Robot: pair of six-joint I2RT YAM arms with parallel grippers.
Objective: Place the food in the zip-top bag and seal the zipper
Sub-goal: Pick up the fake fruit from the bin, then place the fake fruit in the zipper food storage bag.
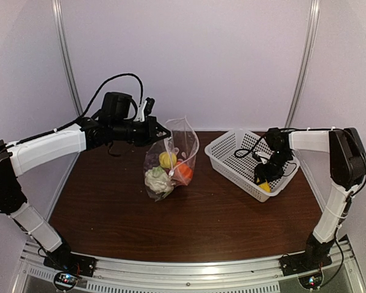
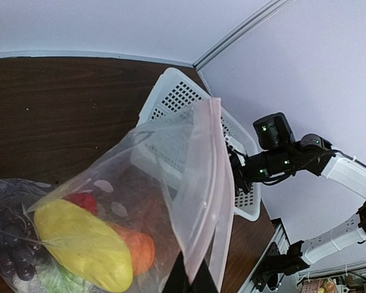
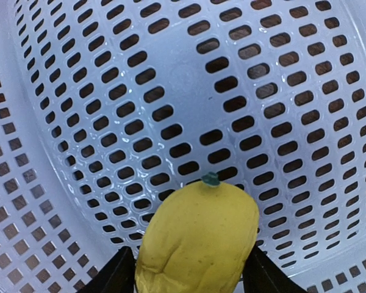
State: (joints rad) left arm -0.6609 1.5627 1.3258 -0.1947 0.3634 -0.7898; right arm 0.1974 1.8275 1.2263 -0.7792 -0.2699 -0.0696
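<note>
Yellow piece (image 3: 198, 238) is noted closest to the right wrist lens, set between the two fingers of the right gripper (image 3: 192, 274). One finger is seen at each flank, with the jaws standing apart by about the piece's width. Whether the pads press it or merely sit beside it cannot be told. Ahead of the fingertips lies the perforated floor of the white basket (image 3: 171, 91), with walls rising around it. Room to move is bounded by those walls, and the basket's near corner is just beside the fingers in the top view.

Left gripper (image 2: 188, 282) is recorded closed, pinching the mouth edge of the zip-top bag (image 2: 165, 183). The bag hangs below these fingers, and its lower end appears to rest on the table (image 1: 110, 207). The zipper (image 2: 215, 152) runs away from the fingertips, unsealed, with the mouth gaping.

Count in bag, five:
- second yellow piece (image 2: 85, 244)
- orange piece (image 2: 140, 250)
- red pepper (image 2: 82, 201)
- grape bunch (image 2: 12, 244)
- cauliflower (image 1: 157, 180)

Count in basket, one. Bags, one. Baskets, one.

Dark tabletop shows between bag and basket, which stand apart, and across the strip towards the arm bases.
</note>
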